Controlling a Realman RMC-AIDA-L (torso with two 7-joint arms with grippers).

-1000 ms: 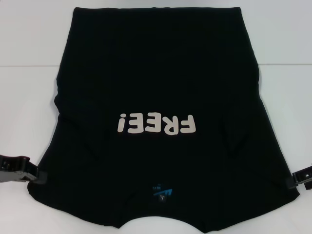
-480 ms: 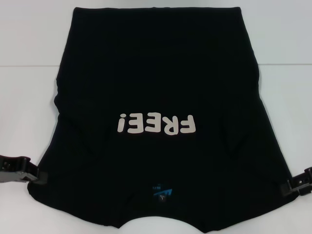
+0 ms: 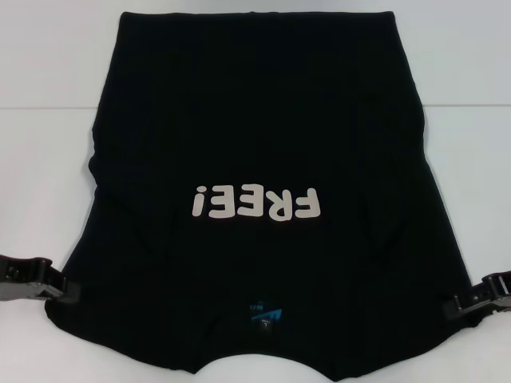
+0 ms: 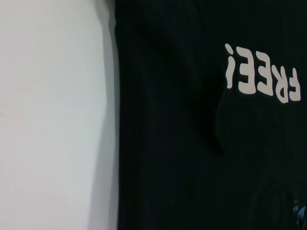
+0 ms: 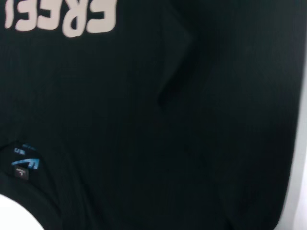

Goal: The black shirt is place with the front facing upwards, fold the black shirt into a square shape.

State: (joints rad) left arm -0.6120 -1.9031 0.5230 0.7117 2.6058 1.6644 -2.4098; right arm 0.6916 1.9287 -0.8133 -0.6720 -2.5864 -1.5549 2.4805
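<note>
On white table [image 3: 48,159]: black shirt [image 3: 255,120] flat; left claw [image 3: 57,289], right claw [image 3: 463,306] at edges, grip unclear.

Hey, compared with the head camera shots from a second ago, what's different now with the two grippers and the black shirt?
The right gripper has slid inward, toward the robot's left, and now reaches the right edge of the black shirt. The left gripper stayed at the shirt's left edge, barely shifting. The pictures do not show either one taking hold. The shirt lies flat as before, its FREE! print and blue neck label unmoved on the white table.
</note>
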